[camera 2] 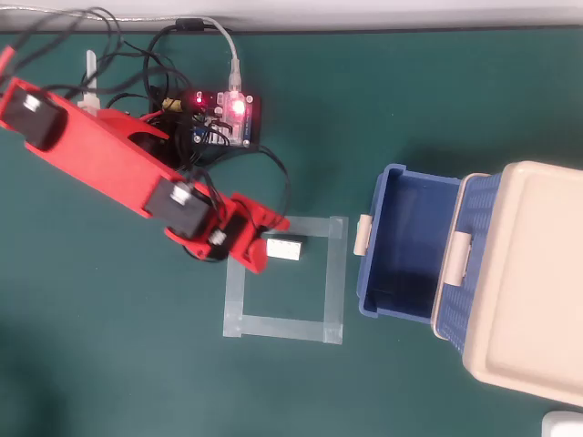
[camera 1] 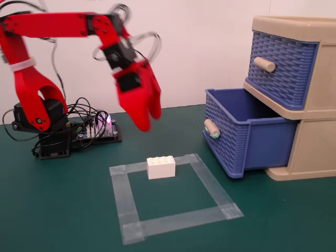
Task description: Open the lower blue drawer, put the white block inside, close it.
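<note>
Overhead view: the end effector (camera 2: pixel 264 246), slightly parted and empty, hovers beside the white block (camera 2: pixel 285 248) on the taped square (lower blue drawer (camera 2: pixel 407 238) already open). An off-centre descent could knock the block away.

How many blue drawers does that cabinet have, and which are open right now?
2. The lower blue drawer is pulled out, open and empty. The upper blue drawer sits above it, pushed in. The cabinet's far side is hidden.

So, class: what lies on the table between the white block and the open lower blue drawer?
In the overhead view, only a strip of the clear tape square and bare green mat separate the white block from the lower blue drawer.
</note>
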